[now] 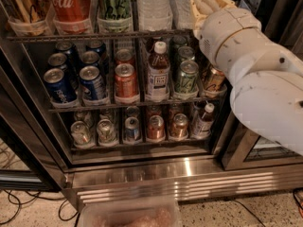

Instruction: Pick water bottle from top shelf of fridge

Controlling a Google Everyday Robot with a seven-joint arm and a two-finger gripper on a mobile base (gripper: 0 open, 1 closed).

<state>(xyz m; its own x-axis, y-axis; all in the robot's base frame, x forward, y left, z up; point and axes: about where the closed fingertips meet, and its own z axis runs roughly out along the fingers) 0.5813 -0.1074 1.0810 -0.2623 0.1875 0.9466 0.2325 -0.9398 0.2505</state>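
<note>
- Closest to me, a clear bin sits on the floor in front of the fridge.
- My white arm reaches in from the right, across the fridge's right side.
- The end effector is up at the top shelf, above its front rail at the right end. It is open only narrowly.
- The water bottle stands on the top shelf just left of the end effector. Whether they touch, I cannot tell.
- A second bottle stands just left of that one.
- Cans fill the racks below.
</note>
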